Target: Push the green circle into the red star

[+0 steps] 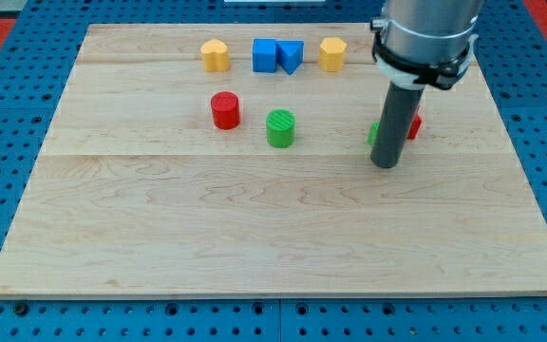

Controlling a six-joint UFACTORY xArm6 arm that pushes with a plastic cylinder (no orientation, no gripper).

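Observation:
The green circle (280,127) stands upright on the wooden board (254,237), a little left of centre. The red star (415,124) is at the view's right, mostly hidden behind my rod, so its shape is hard to make out. My tip (385,166) rests on the board just below the red star and well to the right of the green circle, touching neither as far as I can tell. A second green block (372,133) shows as a sliver at the rod's left edge, right beside the red star.
A red circle (225,110) stands left of the green circle. Along the view's top lie a yellow block (215,55), a blue cube (265,55), a blue triangle (292,56) and another yellow block (331,53). Blue pegboard surrounds the board.

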